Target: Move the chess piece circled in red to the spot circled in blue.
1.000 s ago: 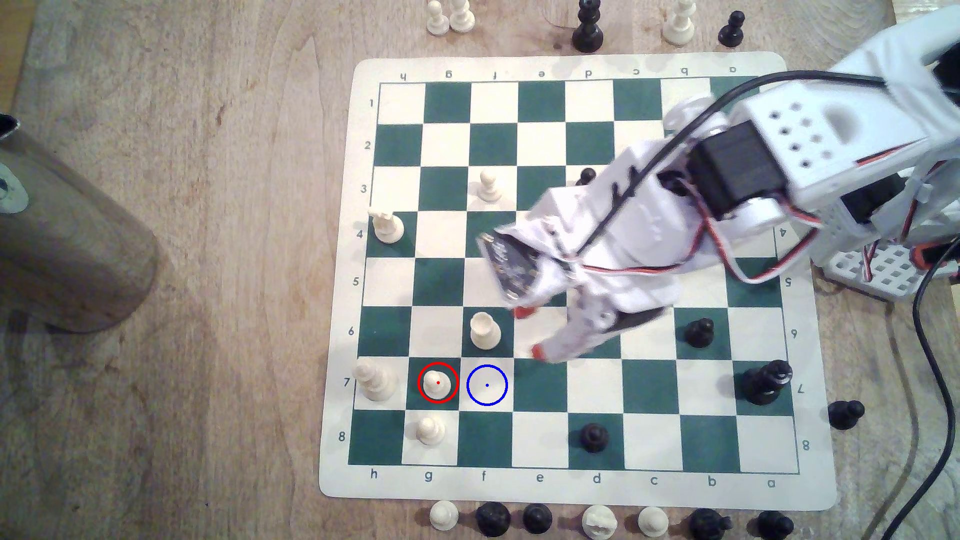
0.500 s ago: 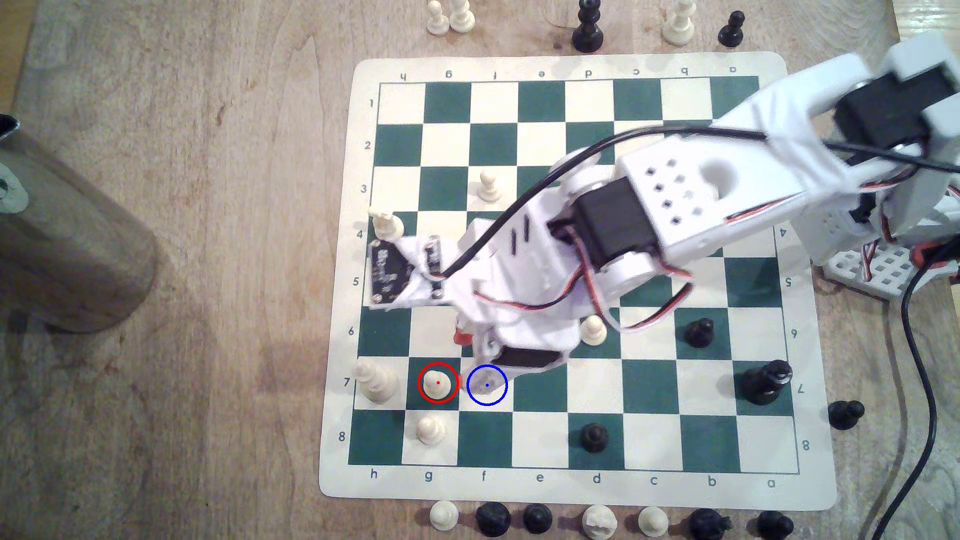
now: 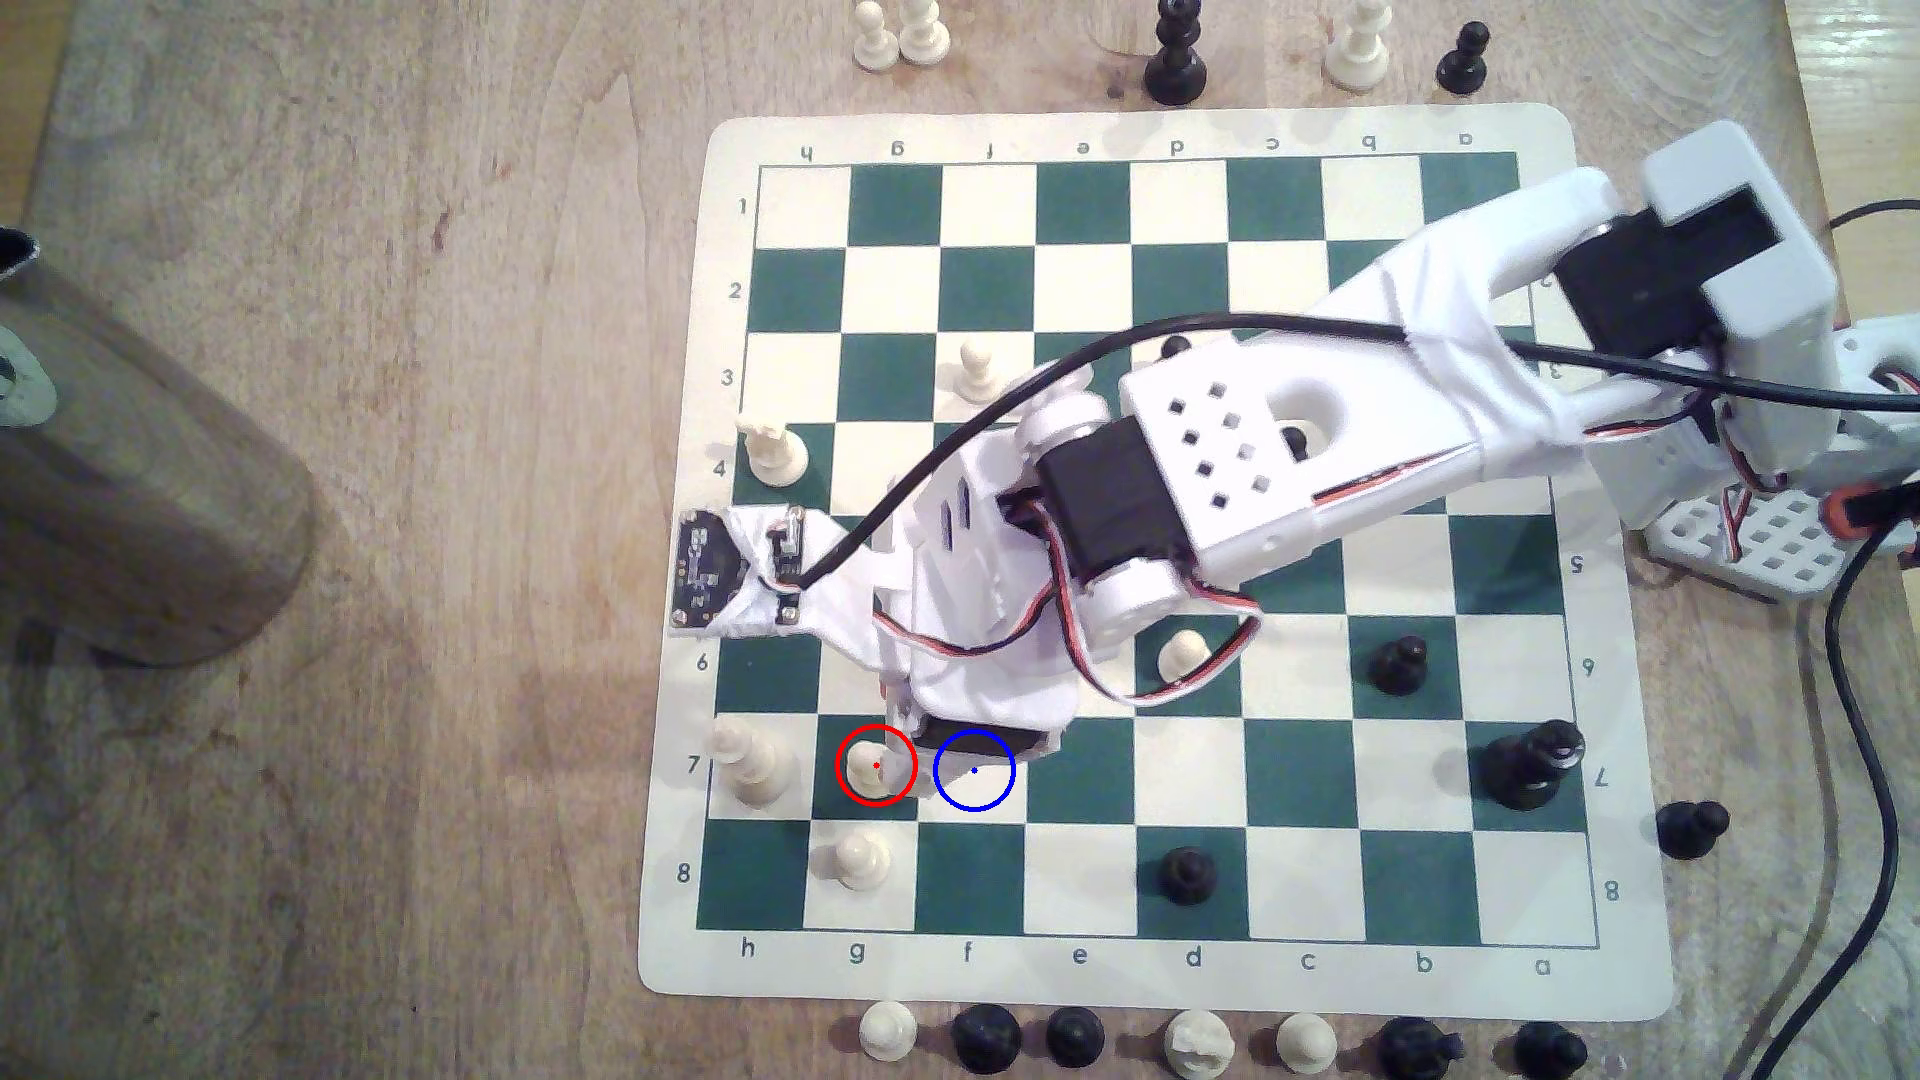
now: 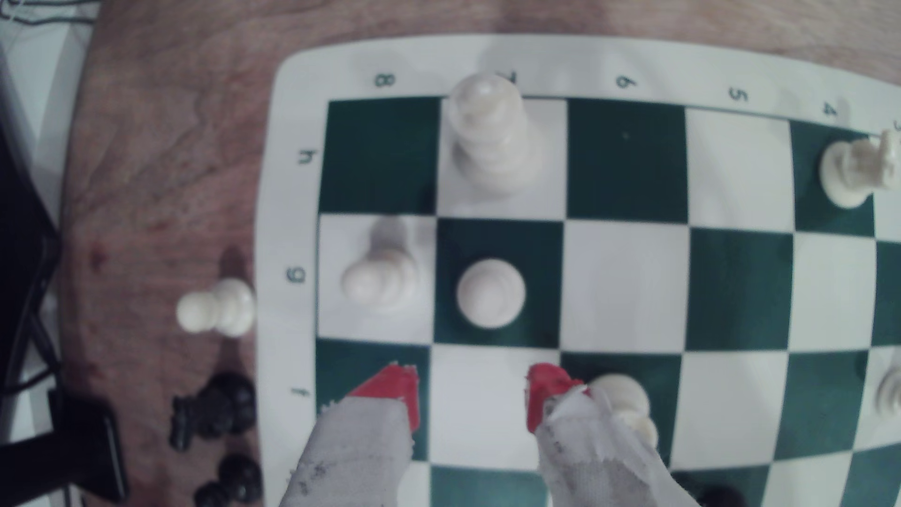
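The red-circled cream pawn (image 3: 876, 765) stands upright on a green square of the board (image 3: 1091, 981), low on the exterior view's left. In the wrist view this pawn (image 4: 491, 292) is just beyond my fingertips, untouched. My gripper (image 4: 472, 392) is open, and its red-tipped fingers (image 4: 396, 390) straddle a cream square (image 4: 480, 414) with nothing between them. The blue-circled spot (image 3: 974, 787) is that cream square beside the pawn; my wrist body (image 3: 987, 685) hangs over its upper edge and hides the fingers from above.
A cream rook (image 4: 621, 397) touches or nearly touches the outside of one finger. A tall cream king (image 3: 750, 766) and a second cream pawn (image 3: 860, 860) flank the circled pawn. Spare pieces (image 3: 1195, 1042) line the board's lower edge. A metal cylinder (image 3: 125, 467) stands far left.
My arm has swung toward the exterior view's lower left, from the board's middle to over the blue-circled square. The gripper stays open and the circled pawn has not moved.
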### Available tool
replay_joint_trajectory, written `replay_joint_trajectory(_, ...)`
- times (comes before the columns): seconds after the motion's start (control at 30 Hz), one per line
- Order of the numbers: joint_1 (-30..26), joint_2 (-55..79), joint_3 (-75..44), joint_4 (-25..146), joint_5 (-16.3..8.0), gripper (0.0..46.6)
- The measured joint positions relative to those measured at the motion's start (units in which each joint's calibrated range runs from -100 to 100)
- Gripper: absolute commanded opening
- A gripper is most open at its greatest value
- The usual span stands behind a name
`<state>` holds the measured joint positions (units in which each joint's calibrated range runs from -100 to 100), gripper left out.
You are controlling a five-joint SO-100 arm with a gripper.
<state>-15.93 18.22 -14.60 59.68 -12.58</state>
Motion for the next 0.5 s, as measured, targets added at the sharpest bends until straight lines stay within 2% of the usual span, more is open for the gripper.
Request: replay_joint_trajectory(0.5, 0.3, 5.2, 0.0, -7.1, 0.0, 10.7)
